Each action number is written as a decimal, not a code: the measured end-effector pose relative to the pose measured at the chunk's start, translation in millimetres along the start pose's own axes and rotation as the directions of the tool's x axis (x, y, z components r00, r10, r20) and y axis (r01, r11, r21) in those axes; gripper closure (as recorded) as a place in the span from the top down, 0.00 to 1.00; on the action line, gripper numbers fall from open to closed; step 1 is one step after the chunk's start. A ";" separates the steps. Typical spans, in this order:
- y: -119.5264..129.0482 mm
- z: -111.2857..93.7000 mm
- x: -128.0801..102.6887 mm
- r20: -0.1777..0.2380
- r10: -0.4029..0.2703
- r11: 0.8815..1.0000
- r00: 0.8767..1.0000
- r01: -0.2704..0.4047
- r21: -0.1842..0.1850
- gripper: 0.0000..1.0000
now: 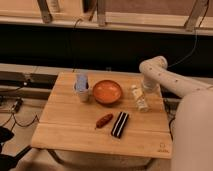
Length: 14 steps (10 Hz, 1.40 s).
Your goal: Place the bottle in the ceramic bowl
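Note:
The small white bottle [140, 99] is on the wooden table [75, 135], just right of the orange-red ceramic bowl [107, 92] and apart from it. The bowl holds nothing that I can see. My white arm comes in from the right and bends down over the table's right side. My gripper [144, 92] is at the bottle's top end, still above it. The arm's end hides the gap between the gripper and the bottle.
A white cup with a blue thing in it [81, 89] stands left of the bowl. A red-brown oblong thing [104, 120] and a black bar with white stripes [119, 124] lie nearer the front. A dark wall and rails run behind the table.

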<state>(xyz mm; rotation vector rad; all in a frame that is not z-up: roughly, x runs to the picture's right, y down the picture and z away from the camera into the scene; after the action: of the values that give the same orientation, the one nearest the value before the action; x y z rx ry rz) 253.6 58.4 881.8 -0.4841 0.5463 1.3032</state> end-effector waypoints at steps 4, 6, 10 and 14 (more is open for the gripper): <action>37.5 24.1 -11.4 -0.052 -0.113 0.993 0.992 0.112 -0.027 0.80; 40.6 37.7 -17.6 -0.069 -0.140 0.989 0.988 0.136 -0.053 0.80; 15.9 58.0 -21.5 -0.101 -0.113 0.993 0.988 0.108 -0.057 0.66; 2.2 62.6 -24.0 -0.091 -0.076 0.996 0.993 0.071 -0.060 0.24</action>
<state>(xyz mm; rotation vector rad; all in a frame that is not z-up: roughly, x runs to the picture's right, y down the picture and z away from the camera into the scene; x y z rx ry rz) 253.7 79.3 945.6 -0.6094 0.5655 1.2326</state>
